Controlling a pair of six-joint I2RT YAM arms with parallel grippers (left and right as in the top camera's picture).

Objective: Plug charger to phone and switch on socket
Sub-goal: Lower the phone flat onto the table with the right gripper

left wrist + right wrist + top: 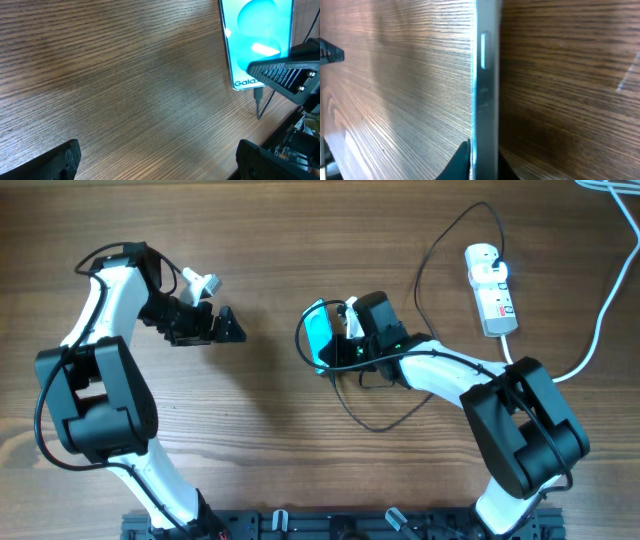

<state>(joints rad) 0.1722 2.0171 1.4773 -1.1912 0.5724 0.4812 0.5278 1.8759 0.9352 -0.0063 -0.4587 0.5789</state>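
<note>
The phone (319, 336) stands on its long edge near the table's middle, its teal screen (257, 40) facing my left gripper. My right gripper (345, 332) is shut on the phone. In the right wrist view the phone's thin edge (485, 75) runs up between the right gripper (485, 162), a finger pressed on each side. The charger's black cable (430, 260) loops from the socket (492, 292) to the phone. Its plug tip (258, 96) sits at the phone's end by the "Galaxy" text. My left gripper (222, 326) (160, 162) hangs open and holds nothing, left of the phone.
A thick white cord (602, 305) runs from the socket off the far right edge. More black cable (385, 420) curls on the wood in front of the right arm. Bare wood lies between the two grippers.
</note>
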